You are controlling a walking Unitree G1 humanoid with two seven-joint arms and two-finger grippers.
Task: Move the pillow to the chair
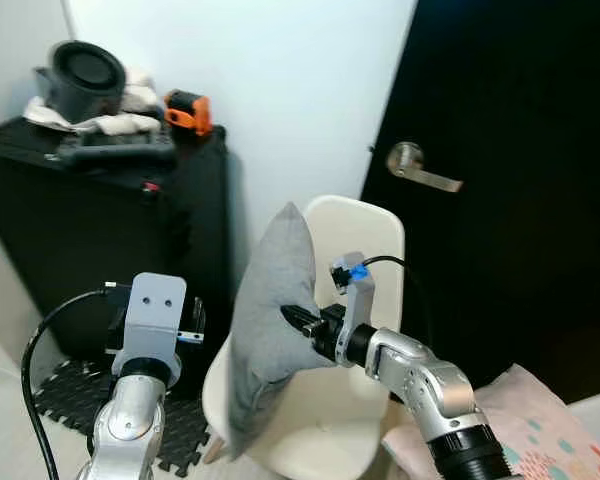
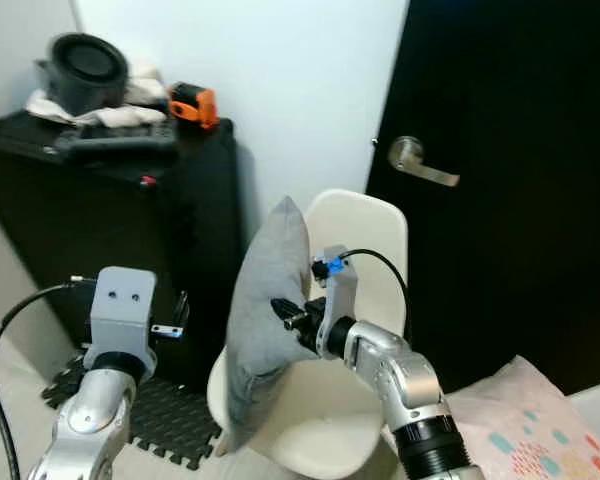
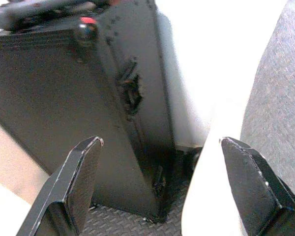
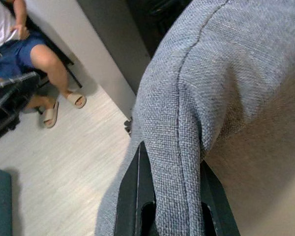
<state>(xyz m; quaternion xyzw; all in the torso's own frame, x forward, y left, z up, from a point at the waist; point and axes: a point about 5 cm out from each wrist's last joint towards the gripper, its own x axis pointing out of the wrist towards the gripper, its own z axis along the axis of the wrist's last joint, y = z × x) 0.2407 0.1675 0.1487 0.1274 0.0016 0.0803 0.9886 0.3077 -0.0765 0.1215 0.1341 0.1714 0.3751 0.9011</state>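
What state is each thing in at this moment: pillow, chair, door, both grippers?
Grey pillow: upright on the seat, pinched at its edge.
White chair: standing, the pillow on its seat.
Black door: shut, as far as can be seen.
Right gripper: shut on the pillow.
Left gripper: open, holding nothing, beside the chair.

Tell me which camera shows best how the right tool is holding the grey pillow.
The right wrist view: the right tool pinches the pillow edge between both fingers. The eye views show the whole pillow upright on the chair; the left wrist view catches just a strip.
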